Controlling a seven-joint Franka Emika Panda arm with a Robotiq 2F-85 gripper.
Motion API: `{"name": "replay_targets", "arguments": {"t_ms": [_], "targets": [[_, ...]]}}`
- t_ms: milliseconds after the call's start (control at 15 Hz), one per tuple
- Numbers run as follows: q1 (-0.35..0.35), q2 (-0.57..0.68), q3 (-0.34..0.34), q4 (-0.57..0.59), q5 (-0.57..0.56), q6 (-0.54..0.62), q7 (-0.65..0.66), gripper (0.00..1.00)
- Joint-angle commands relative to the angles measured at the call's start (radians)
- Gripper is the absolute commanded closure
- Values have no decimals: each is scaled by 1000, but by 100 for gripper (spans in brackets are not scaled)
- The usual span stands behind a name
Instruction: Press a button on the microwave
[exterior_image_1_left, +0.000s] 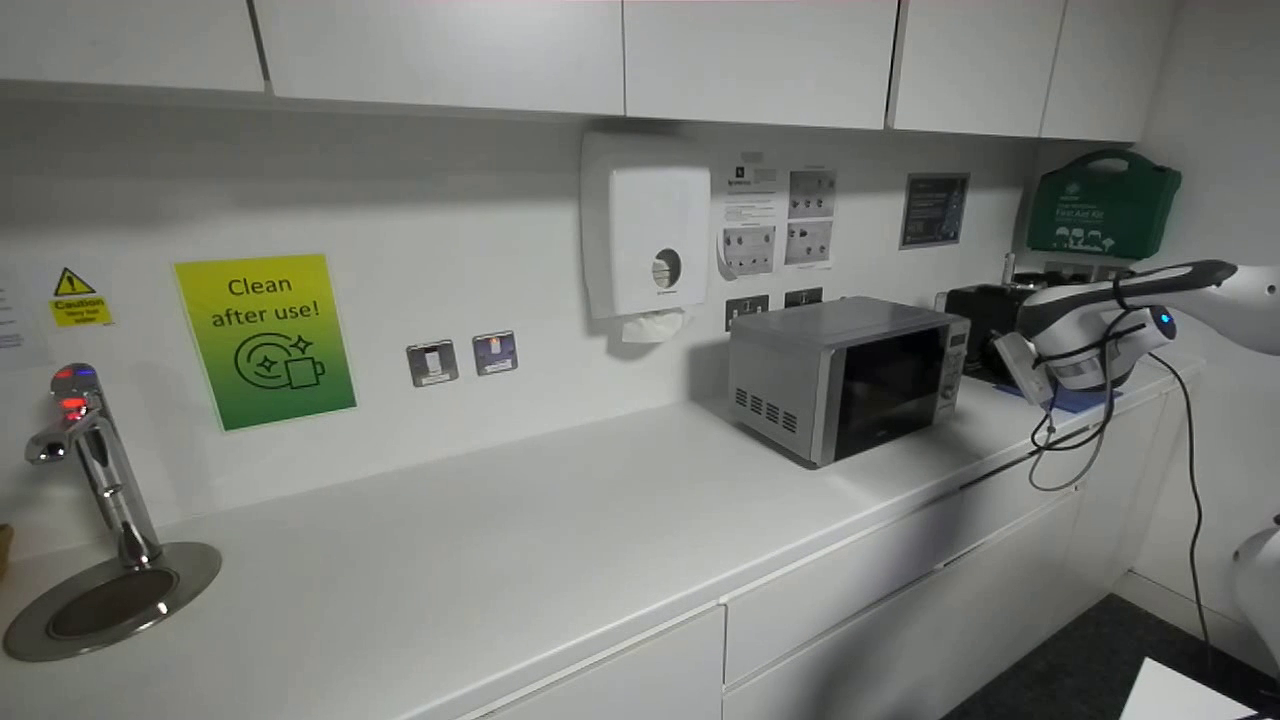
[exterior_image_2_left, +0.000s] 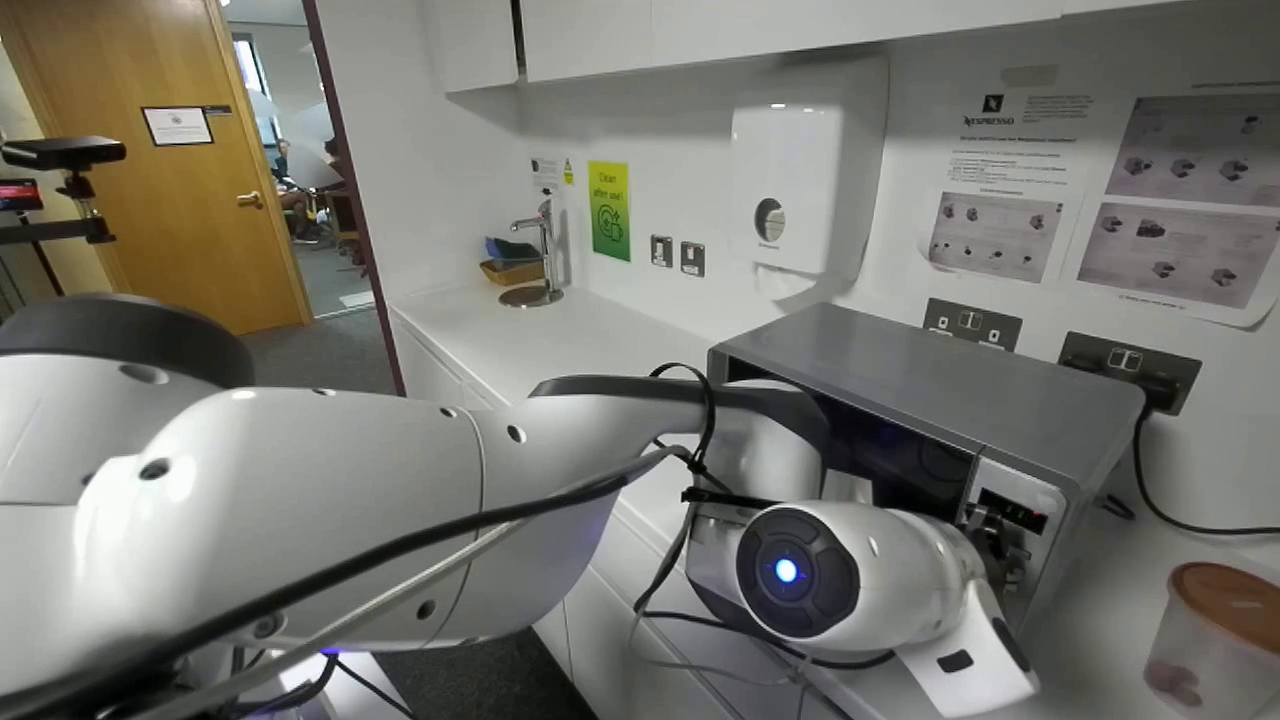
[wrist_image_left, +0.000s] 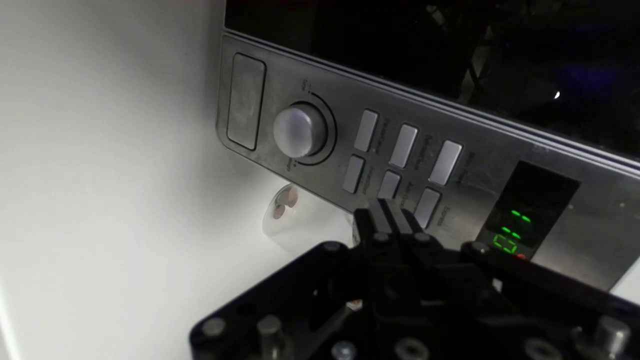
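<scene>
The microwave (exterior_image_1_left: 780, 385) is a silver-grey box with a dark glass window, standing on the counter; it also shows in an exterior view (exterior_image_2_left: 930, 380). In the wrist view its control strip (wrist_image_left: 340, 95) has a round knob (wrist_image_left: 300, 131), several silver buttons (wrist_image_left: 445, 162) and a display (wrist_image_left: 525, 215) with lit green marks. My gripper (wrist_image_left: 387, 202) is shut and empty, fingertips together in front of the lower row of buttons, partly covering them. I cannot tell whether the tips touch a button. In an exterior view the gripper (exterior_image_2_left: 990, 535) is at the control strip, partly hidden by the wrist.
A black appliance (exterior_image_1_left: 985, 315) stands beyond the microwave. A clear tub with an orange-brown lid (exterior_image_2_left: 1235, 610) stands beside the microwave. A white dispenser (exterior_image_1_left: 645, 225) hangs on the wall. Loose cables (exterior_image_1_left: 1105, 400) hang from the arm. The counter edge (exterior_image_1_left: 860, 520) runs along the front.
</scene>
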Motion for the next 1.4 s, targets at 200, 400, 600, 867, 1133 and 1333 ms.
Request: {"name": "replay_targets", "arguments": {"t_ms": [200, 400, 600, 867, 1133, 1333], "targets": [[85, -18, -63, 70, -21, 30, 44, 100], [105, -16, -79, 80, -21, 30, 49, 100], [122, -18, -92, 84, -21, 31, 51, 100], [145, -18, -113, 89, -20, 32, 57, 100], [160, -17, -127, 93, -19, 30, 61, 100], [158, -17, -119, 99, -18, 28, 64, 100]]}}
